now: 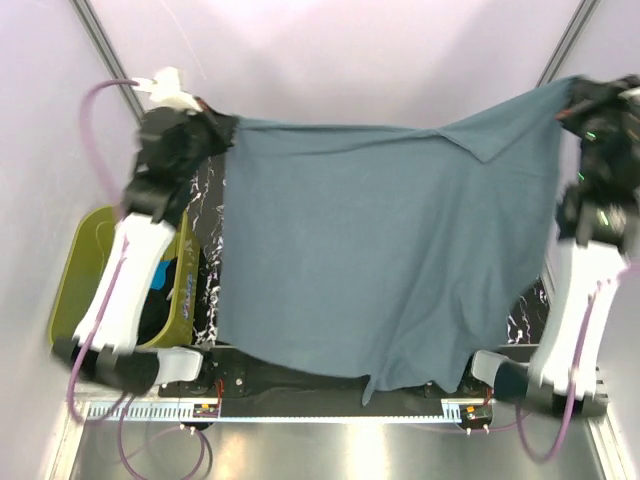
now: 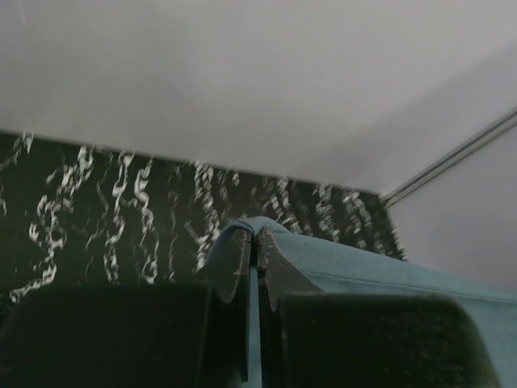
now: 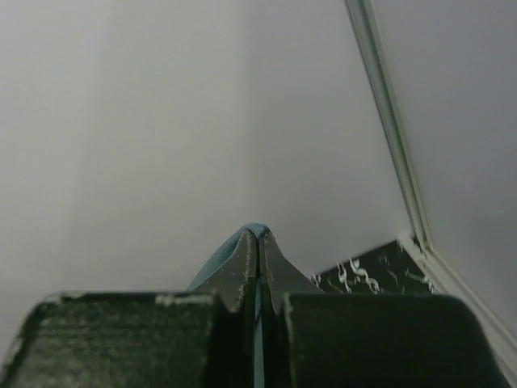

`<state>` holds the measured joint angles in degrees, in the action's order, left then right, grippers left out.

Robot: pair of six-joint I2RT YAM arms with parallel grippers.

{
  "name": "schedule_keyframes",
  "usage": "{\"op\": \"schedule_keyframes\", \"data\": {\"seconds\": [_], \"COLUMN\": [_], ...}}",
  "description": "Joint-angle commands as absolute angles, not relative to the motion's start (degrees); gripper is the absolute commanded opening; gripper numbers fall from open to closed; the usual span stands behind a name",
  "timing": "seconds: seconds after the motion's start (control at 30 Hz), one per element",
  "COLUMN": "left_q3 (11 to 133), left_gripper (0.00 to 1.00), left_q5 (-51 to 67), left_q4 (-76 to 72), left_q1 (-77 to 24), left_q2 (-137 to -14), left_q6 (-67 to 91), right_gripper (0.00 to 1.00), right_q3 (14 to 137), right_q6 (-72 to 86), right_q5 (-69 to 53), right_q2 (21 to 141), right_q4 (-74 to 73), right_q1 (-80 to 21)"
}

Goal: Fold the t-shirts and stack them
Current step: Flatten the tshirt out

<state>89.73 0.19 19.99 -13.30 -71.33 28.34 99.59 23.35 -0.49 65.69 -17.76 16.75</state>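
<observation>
Slate grey-blue cloth spread between left gripper and right gripper, jaws clamped on its corners, above black marbled table, pale walls behind.

Cloth spans left hand to right hand, hanging over the desk; tub sits left, beside the left arm.

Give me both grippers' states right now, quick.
Left gripper: shut, pinching one end of the grey-blue cloth, which is held up and spread out.
Right gripper: shut, pinching the other end of the same cloth.
</observation>
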Motion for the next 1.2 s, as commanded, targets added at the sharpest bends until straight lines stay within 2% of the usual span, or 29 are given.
{"op": "schedule_keyframes", "data": {"seconds": [0.0, 0.2, 0.37, 0.47, 0.73, 0.93, 1.17], "left_q3": [86.76, 88.75, 98.24, 105.72, 109.07, 109.95, 110.92], "left_gripper": [0.0, 0.0, 0.0, 0.0, 0.0, 0.0, 0.0], "left_q5": [-3.78, -2.03, -0.97, 0.97, 2.63, 5.71, 9.84], "left_q4": [10.66, 5.98, 5.09, 6.59, 6.15, 5.54, 5.45], "left_q1": [-13.01, -11.69, -10.11, -8.27, -5.98, -6.15, -6.77], "left_q2": [-78.64, -100.34, -120.09, -126.1, -127.01, -117.54, -103.29], "left_q6": [26.64, 26.19, 23.82, 24.43, 24.08, 24.87, 23.29], "right_gripper": [0.0, 0.0, 0.0, 0.0, 0.0, 0.0, 0.0], "right_q3": [93.61, 88.59, 95.95, 100.53, 106.86, 116.26, 121.55], "right_q6": [24.7, 25.4, 23.73, 21.63, 22.06, 24.08, 24.34], "right_q5": [-2.63, -7.82, -12.21, -13.89, -13.36, -12.92, -10.2], "right_q2": [74.86, 95.16, 113.69, 119.25, 121.47, 117.96, 105.32], "right_q4": [-6.0, 5.6, 6.15, 4.75, 0.71, -3.78, -7.56], "right_q1": [16.7, 16.52, 15.91, 14.77, 13.36, 12.83, 12.83]}}
